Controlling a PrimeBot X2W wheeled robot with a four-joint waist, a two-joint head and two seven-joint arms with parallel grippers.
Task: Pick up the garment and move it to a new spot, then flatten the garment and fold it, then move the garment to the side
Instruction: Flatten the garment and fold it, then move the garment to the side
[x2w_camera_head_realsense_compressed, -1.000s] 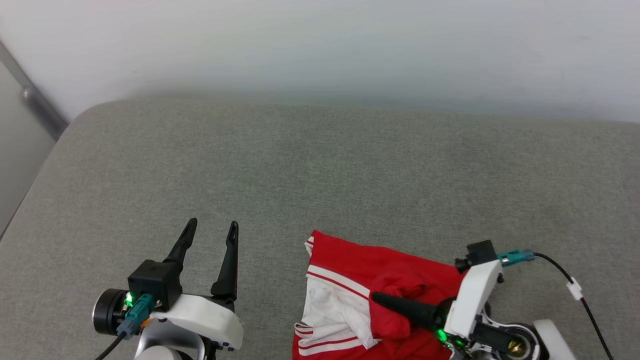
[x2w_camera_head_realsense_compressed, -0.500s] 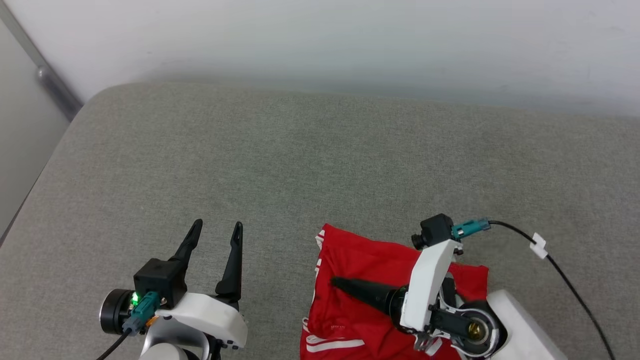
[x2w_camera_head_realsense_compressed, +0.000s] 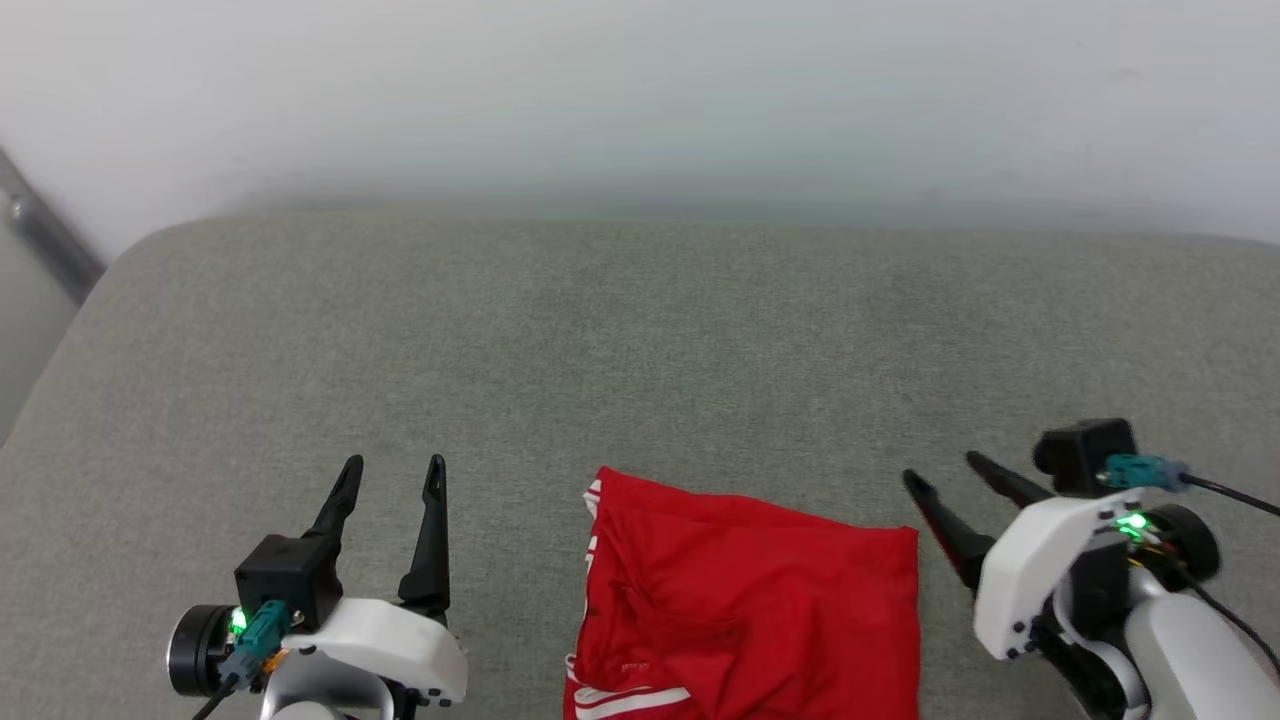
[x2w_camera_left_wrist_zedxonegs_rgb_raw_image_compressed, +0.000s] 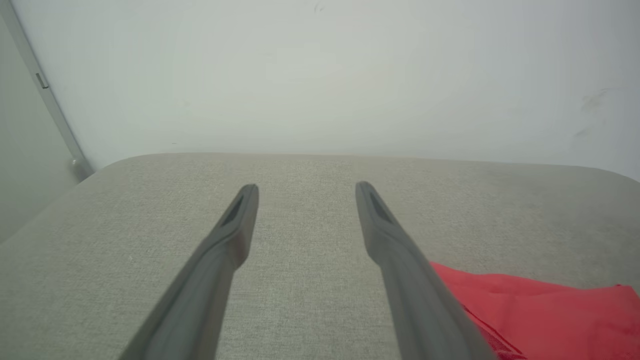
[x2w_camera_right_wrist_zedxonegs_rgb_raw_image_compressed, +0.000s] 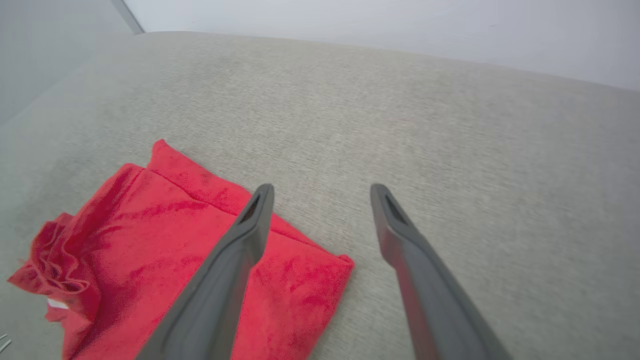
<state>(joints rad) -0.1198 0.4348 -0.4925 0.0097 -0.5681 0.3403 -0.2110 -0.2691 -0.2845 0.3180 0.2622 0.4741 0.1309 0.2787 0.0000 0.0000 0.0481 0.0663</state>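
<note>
The garment (x2w_camera_head_realsense_compressed: 750, 610) lies folded into a red rectangle at the bottom middle of the grey surface, with white stripes at its lower left corner. My left gripper (x2w_camera_head_realsense_compressed: 393, 476) stands open to its left, apart from it, nothing between its fingers. My right gripper (x2w_camera_head_realsense_compressed: 943, 472) is open just off the garment's right edge, holding nothing. In the left wrist view the garment (x2w_camera_left_wrist_zedxonegs_rgb_raw_image_compressed: 540, 320) shows at lower right beside the open gripper (x2w_camera_left_wrist_zedxonegs_rgb_raw_image_compressed: 306, 189). The right wrist view has the garment (x2w_camera_right_wrist_zedxonegs_rgb_raw_image_compressed: 165, 240) at lower left, partly behind one finger of the open gripper (x2w_camera_right_wrist_zedxonegs_rgb_raw_image_compressed: 322, 189).
The grey fabric surface (x2w_camera_head_realsense_compressed: 640, 340) stretches wide beyond the garment up to a pale wall (x2w_camera_head_realsense_compressed: 640, 90). Its rounded left corner meets a floor strip with a metal rail (x2w_camera_head_realsense_compressed: 40, 240). A black cable (x2w_camera_head_realsense_compressed: 1230, 495) runs from the right wrist.
My right gripper let go of the garment, opened, and drew back to the right off the cloth. The garment now lies flatter, its white sleeve folded under. The left gripper kept still; the camera shifted.
</note>
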